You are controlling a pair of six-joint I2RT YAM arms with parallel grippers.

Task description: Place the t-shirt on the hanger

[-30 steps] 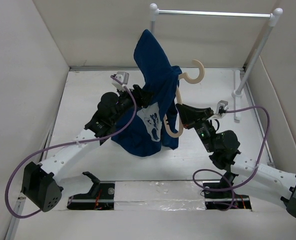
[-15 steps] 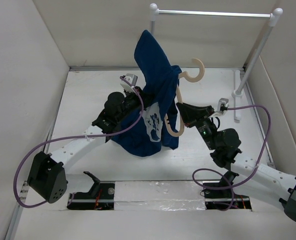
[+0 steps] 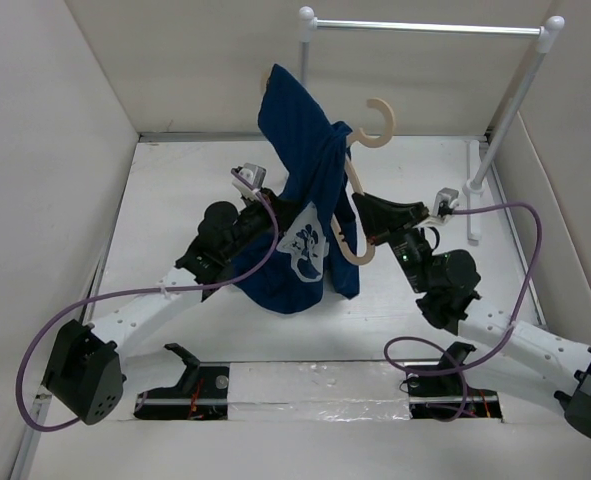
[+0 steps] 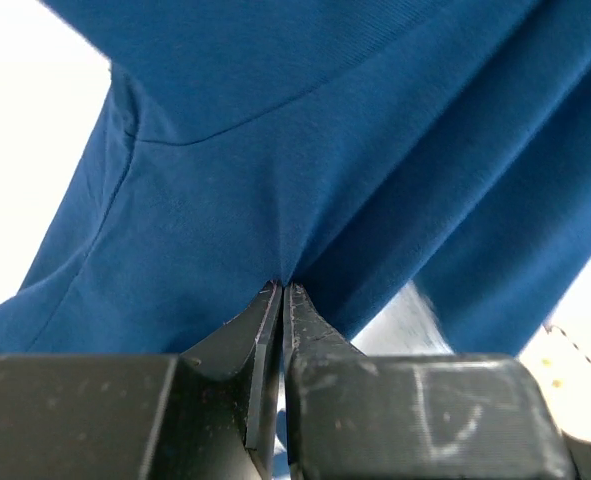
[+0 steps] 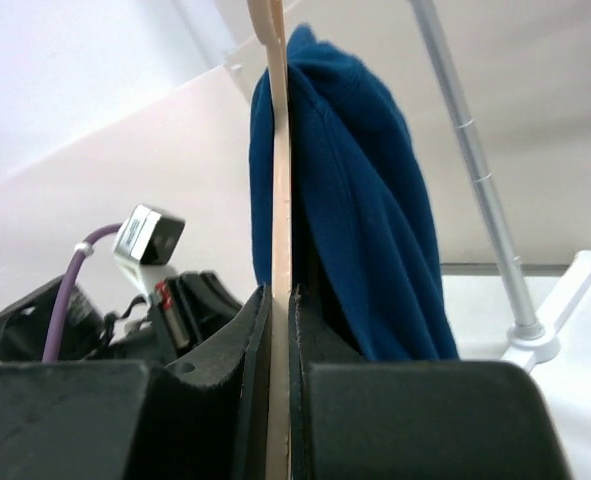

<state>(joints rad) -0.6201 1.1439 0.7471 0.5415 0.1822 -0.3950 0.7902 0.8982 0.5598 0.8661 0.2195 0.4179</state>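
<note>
Both hands are clamped, right hand on the raised hanger, left hand on the t-shirt draped over it; mid-dressing, I reckon I next pull the cloth down over the frame.

The t-shirt hung on the hanger, between the left gripper and the right gripper. The rack stood behind.
</note>
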